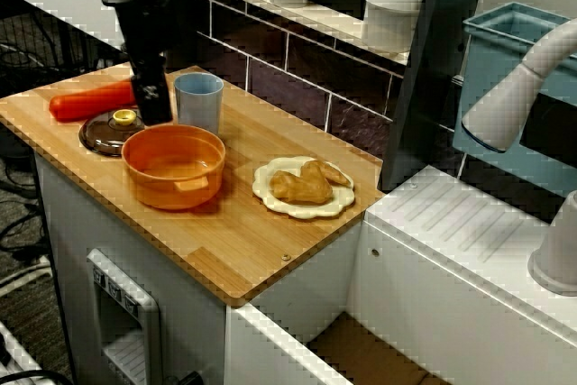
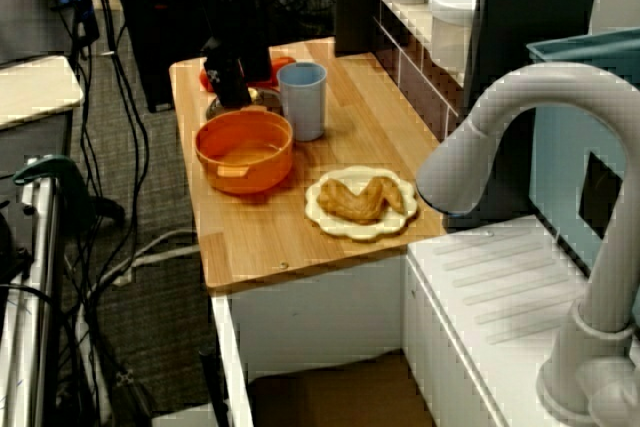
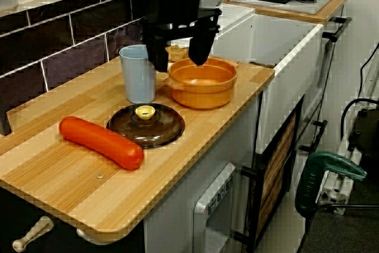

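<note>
Counter: a wooden worktop (image 1: 243, 250) against a dark tiled wall; everything below stands or lies on it. Left, right, near and far are as in the view facing the tiled wall.
Arm: black, coming down from above over the left part of the counter.
Gripper: the gripper (image 3: 179, 65) hangs over the pot's edge, next to the brown lid. In the view from the counter's end its two fingers (image 3: 157, 57) are spread wide apart, released, with nothing between them and clear of the lid.
Pot: an orange pot (image 1: 173, 165) with no cover on it, near the front edge and just right of the lid.
Sausage: a red-orange sausage (image 3: 100, 141) lies flat at the far left, just beside the lid; whether they touch cannot be told.
Lid: the brown lid (image 3: 145, 125) lies flat between sausage and pot, its yellow knob (image 3: 145, 111) pointing up.
Plate: a cream plate (image 1: 263, 194) with a wavy rim, right of the pot and apart from it.
Cup: a light blue cup (image 1: 198, 101), upright, just behind the pot.
Food: a browned chicken piece (image 1: 305, 184) rests on the plate.
</note>
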{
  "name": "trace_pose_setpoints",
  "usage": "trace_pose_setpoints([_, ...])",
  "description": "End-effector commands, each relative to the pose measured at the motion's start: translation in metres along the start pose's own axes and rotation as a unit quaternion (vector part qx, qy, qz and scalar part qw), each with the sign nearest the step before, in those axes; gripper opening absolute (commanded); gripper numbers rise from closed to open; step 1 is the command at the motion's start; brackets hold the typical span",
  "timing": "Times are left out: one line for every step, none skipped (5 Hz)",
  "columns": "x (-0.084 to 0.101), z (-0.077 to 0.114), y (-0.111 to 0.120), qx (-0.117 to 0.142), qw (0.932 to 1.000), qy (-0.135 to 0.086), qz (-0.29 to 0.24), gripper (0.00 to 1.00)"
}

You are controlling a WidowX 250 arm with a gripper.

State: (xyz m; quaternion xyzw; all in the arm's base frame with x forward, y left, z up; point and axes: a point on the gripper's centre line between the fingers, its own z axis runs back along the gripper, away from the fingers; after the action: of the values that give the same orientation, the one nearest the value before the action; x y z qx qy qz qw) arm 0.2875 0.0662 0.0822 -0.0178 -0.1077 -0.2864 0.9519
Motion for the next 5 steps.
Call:
trace_pose_setpoints([0.031, 0.014, -0.021, 0.032, 0.9994, -0.005, 0.012, 1.0])
trace_pose_setpoints([0.044, 0.015, -0.03, 0.015, 0.9997, 0.004, 0.017, 1.0])
trace_pose_setpoints([0.055, 0.012, -0.033, 0.007, 0.9988, 0.005, 0.048, 1.0])
trace_pose_setpoints([0.068, 0.005, -0.034, 0.012, 0.9974, 0.005, 0.071, 1.0])
trace_pose_setpoints([0.077, -0.005, -0.038, 0.021, 0.9933, -0.014, 0.112, 1.0])
